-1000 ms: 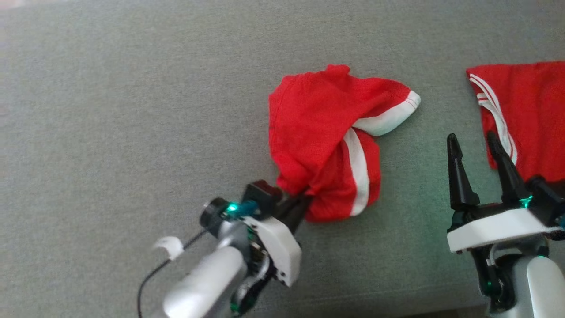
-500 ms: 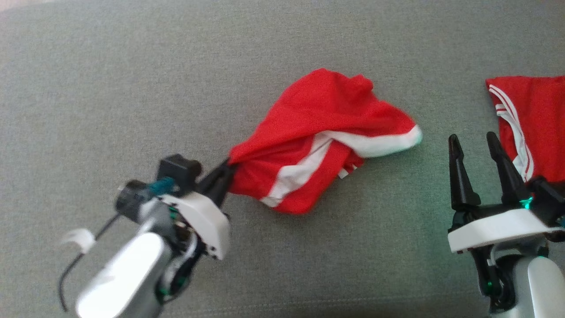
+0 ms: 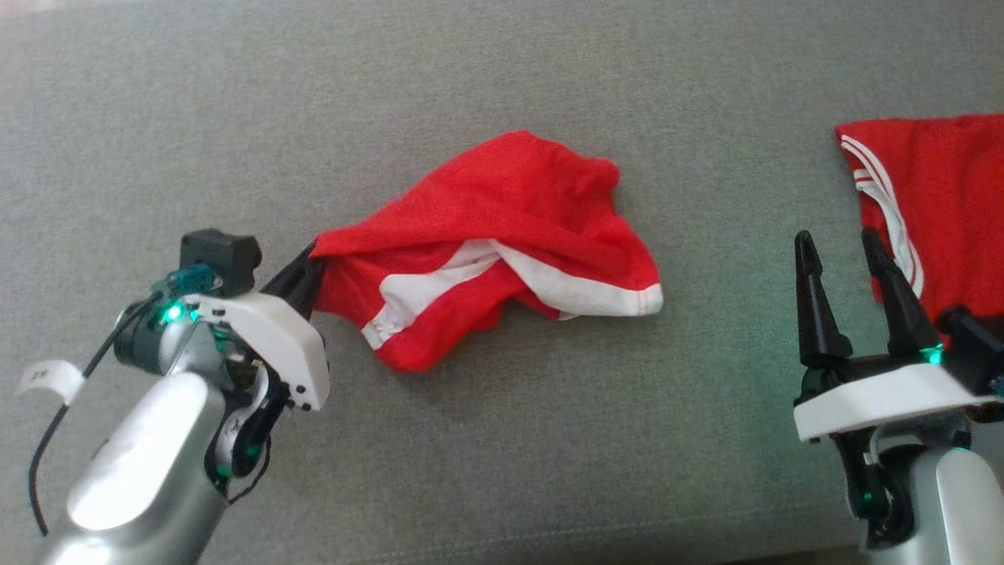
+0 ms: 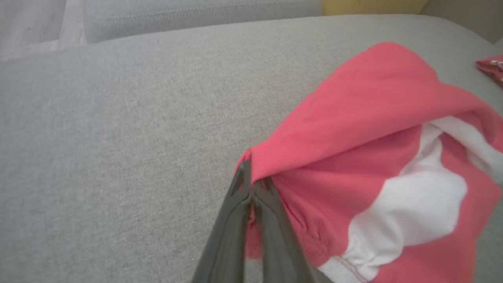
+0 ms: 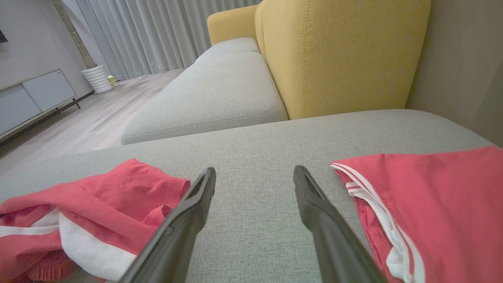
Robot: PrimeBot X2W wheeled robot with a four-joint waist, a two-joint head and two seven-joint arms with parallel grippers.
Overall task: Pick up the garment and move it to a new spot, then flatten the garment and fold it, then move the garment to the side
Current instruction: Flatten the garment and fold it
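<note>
Closest to the robot, the left tool (image 3: 302, 276) was pinched tight on one edge of the red shorts (image 3: 502, 212). Its two dark fingers were pressed together with a bit of cloth between them. The right tool (image 3: 836, 235) was down at the lower right of the head view. Its fingers stood wide apart and it held nothing.

The red shorts lay in a crumpled heap in the middle of the grey sofa seat (image 3: 314, 118). They had white stripes and were stretched a little toward the left tool. Most of the cloth rested on the seat, and only the pinched edge looked lifted.

A second red garment (image 3: 933, 204) lay flat just past the right tool, well apart from the shorts. Farther off was a yellow backrest (image 5: 338, 51), then a wooden floor (image 5: 98, 118) and pale curtains (image 5: 157, 35).

A few things could go wrong. The left tool held only a small bit of cloth, so a fast pull could make the shorts slip out. The heap could also rub along the seat and get more tangled, which would make it harder to flatten. And the right tool sat very near the second red garment, so it might catch the wrong one if it reached out.
</note>
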